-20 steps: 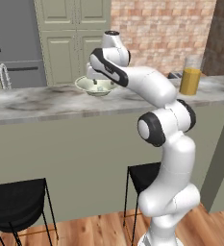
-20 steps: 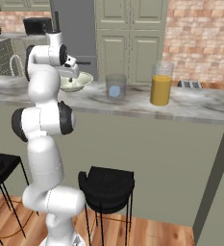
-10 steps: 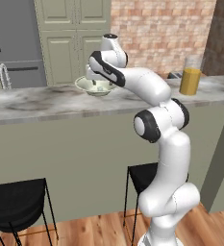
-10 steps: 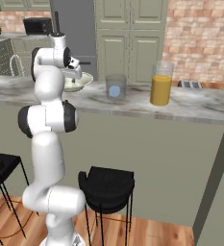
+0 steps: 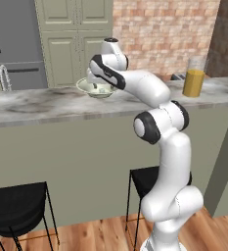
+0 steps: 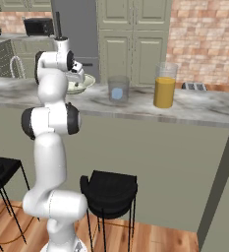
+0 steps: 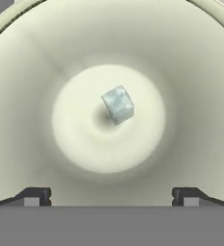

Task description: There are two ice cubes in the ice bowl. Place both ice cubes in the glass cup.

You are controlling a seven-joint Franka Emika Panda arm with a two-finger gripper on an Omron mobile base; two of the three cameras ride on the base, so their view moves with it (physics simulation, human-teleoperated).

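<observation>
The ice bowl point(image 7: 31, 86) lies straight below my hand, and one pale-blue ice cube point(image 7: 118, 104) rests at its centre. My gripper point(image 7: 112, 198) is open, with its fingertips point(image 7: 36, 197) wide apart above the bowl and nothing between them. On the counter, the gripper point(image 5: 97, 79) hangs just over the bowl point(image 5: 86, 88). From the right, the gripper point(image 6: 79, 78) is above the bowl point(image 6: 88, 82). The glass cup point(image 6: 118, 88) stands to the bowl's right with a pale-blue ice cube point(image 6: 117, 93) inside it.
A tall glass of orange liquid point(image 6: 164, 86) stands right of the cup on the marble counter point(image 6: 194, 106). A tap point(image 5: 5, 78) rises at the counter's left end. Black stools point(image 6: 108, 189) stand under the counter.
The arm's elbow has swung slightly left while the hand stays over the bowl. The gripper remains open.
</observation>
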